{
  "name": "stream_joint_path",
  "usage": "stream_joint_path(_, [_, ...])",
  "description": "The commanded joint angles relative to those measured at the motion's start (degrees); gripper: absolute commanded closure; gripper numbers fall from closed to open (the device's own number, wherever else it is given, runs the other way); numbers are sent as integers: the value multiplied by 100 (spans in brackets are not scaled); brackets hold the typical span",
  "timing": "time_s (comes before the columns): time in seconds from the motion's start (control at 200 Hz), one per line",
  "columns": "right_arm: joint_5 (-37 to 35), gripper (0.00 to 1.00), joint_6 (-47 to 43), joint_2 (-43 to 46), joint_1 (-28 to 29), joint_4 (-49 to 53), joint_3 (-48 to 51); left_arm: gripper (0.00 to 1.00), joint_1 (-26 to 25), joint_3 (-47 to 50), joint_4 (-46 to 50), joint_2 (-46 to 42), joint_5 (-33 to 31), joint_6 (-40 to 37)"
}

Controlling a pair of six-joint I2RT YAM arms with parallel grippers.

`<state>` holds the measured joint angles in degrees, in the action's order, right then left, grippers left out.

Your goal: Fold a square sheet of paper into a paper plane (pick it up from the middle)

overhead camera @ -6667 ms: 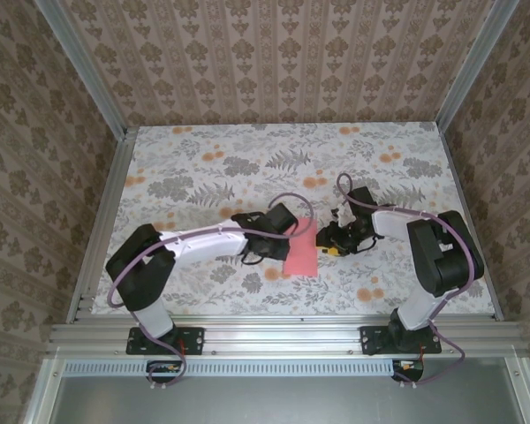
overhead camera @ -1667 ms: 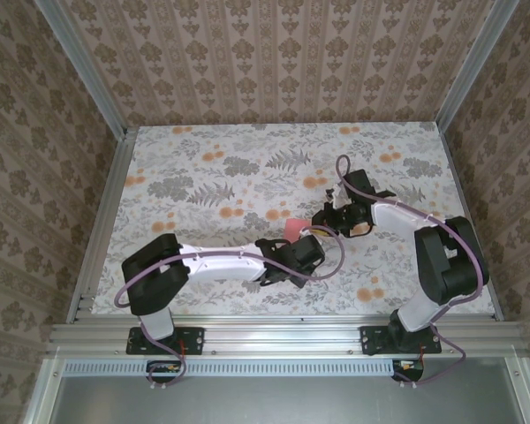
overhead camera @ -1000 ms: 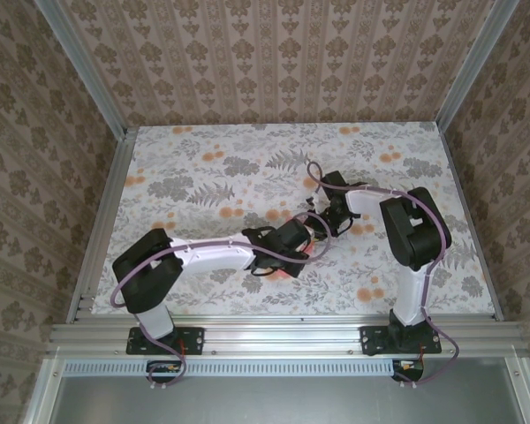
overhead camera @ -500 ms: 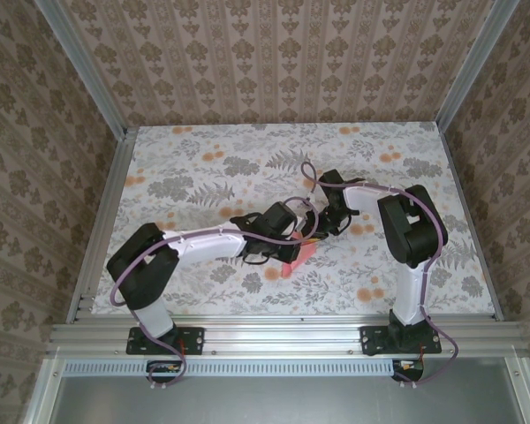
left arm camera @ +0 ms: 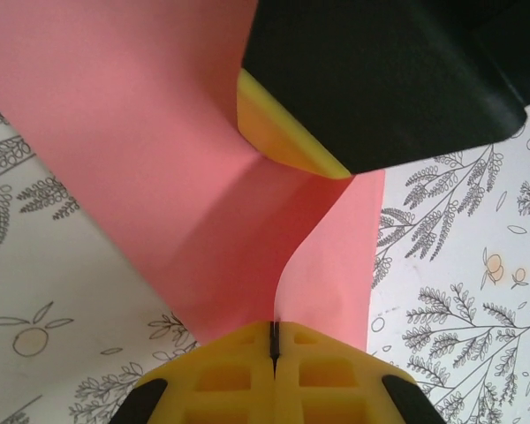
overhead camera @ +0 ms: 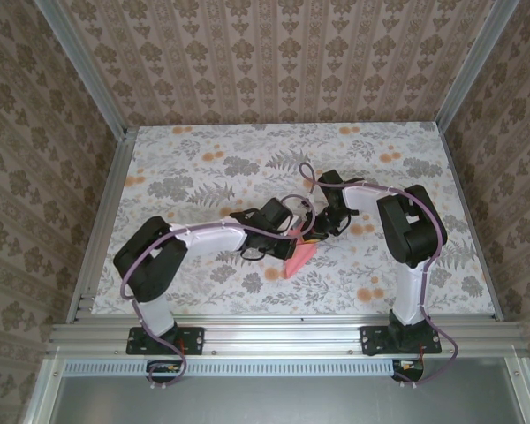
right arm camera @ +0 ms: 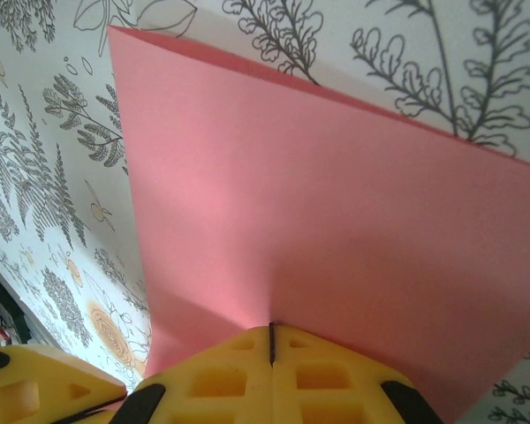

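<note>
Left gripper (left arm camera: 274,340) and right gripper (right arm camera: 271,340) both pinch the square sheet of paper (overhead camera: 299,257) tight, held between them over mid-table (overhead camera: 177,159) — creased and buckled, no dart shape yet, so I'd say most folds remain.

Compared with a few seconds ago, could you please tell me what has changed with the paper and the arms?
The pink paper, earlier lying flat on the table, is now raised and bowed, pinched by both the left end effector and the right end effector. The right arm has swung inward. The table looks unchanged.
</note>
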<state>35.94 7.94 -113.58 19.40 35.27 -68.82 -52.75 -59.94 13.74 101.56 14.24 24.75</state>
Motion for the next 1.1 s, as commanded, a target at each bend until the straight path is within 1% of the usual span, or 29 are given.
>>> stream_joint_path(0.0, [-67, 94, -86, -129, 36, 260, -123, 96, 42, -235, 38, 150, 148, -232])
stream_joint_path(0.28, [-96, 93, -57, -128, 34, 281, -158, 96, 64, -344, 68, 285, 228, -329])
stream_joint_path(0.52, [-144, 90, 174, 101, 16, 167, -196, 95, 46, -201, -10, 291, 320, -137])
stream_joint_path(0.62, [-148, 88, 470, 389, -62, -13, -157, 94, 28, -102, -125, 277, 299, -38])
stream_joint_path(0.745, [-111, 81, 910, 946, -259, -317, 7, 94, 2, -129, -144, 336, 290, -46])
stream_joint_path(0.875, [-325, 79, 1196, 1469, -475, -341, 232, 94, 1, -150, -153, 364, 272, -81])
stream_joint_path(0.93, [-433, 80, 1293, 1631, -521, -346, 390, 94, -7, -167, -163, 382, 264, -93])
stream_joint_path(0.99, [-390, 81, 1376, 1790, -521, -400, 591, 94, -3, -193, -141, 407, 275, -138])
stream_joint_path(1.095, [-263, 87, 1574, 2024, -523, -645, 1034, 94, 8, -237, -129, 426, 260, -190])
